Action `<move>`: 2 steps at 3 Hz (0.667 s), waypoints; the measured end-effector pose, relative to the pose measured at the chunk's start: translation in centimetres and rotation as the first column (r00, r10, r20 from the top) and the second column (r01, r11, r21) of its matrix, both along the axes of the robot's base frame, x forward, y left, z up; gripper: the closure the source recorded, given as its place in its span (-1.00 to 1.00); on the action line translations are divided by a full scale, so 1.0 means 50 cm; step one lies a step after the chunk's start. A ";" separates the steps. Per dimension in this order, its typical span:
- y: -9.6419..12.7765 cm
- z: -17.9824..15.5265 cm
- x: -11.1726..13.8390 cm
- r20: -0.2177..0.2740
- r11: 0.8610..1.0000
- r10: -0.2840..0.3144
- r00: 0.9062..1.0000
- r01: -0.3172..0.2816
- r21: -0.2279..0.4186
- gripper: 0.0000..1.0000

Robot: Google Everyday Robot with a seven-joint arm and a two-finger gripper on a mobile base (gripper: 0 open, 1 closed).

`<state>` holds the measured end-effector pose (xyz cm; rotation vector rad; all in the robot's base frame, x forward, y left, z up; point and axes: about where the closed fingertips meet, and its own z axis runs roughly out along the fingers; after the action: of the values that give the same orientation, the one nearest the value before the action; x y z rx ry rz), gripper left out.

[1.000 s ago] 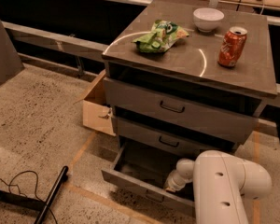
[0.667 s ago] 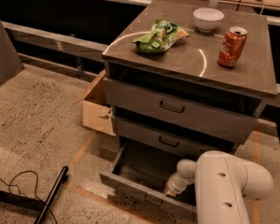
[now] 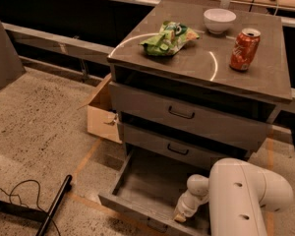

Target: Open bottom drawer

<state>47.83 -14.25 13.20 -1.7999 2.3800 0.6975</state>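
I am drawing the bottom drawer further out of the grey cabinet. Over the last second its front has been creeping toward me across the floor, and more of its bare inside is showing. My tool is reaching down at the inner side of the drawer's front, toward its right end; whether it is clamping that edge or only hooking it I cannot tell. The middle drawer above is staying shut. I am judging the task nearly done, with little travel left.
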 end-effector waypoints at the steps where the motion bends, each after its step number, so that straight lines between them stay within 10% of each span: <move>1: 0.000 0.005 -0.037 -0.042 0.999 -0.045 0.998 0.045 -0.006 1.00; 2: -0.033 0.042 -0.021 0.008 0.986 -0.161 0.987 0.161 -0.030 1.00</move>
<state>46.80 -15.90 15.31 -1.5943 2.5104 0.6396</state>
